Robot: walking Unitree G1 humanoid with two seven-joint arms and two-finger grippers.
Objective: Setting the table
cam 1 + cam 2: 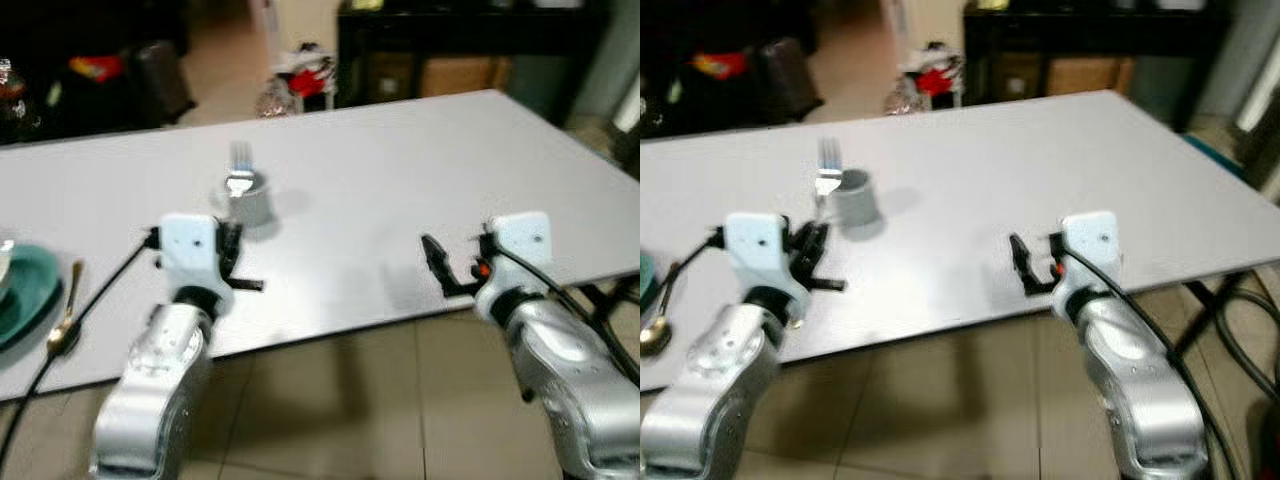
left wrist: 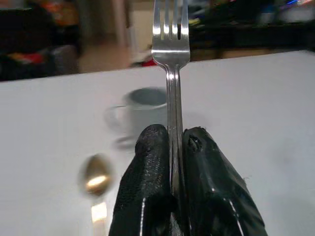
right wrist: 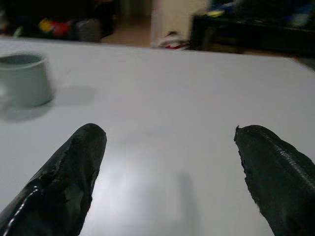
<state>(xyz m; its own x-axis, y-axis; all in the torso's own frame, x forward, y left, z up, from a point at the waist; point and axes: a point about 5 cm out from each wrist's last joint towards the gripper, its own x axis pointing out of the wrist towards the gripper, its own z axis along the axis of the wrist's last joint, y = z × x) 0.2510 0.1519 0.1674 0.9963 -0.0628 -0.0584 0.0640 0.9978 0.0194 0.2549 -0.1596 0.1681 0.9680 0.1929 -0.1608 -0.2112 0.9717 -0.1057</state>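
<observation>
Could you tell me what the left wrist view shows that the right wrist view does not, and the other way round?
The left wrist view shows the left gripper shut on the fork, tines pointing up, with a blurred gold spoon lying on the table beyond it. The right wrist view shows the right gripper with its two black fingers spread wide apart and nothing between them, low over bare table. Both views share the white table, the grey mug standing on it, and the dim cluttered room behind.
</observation>
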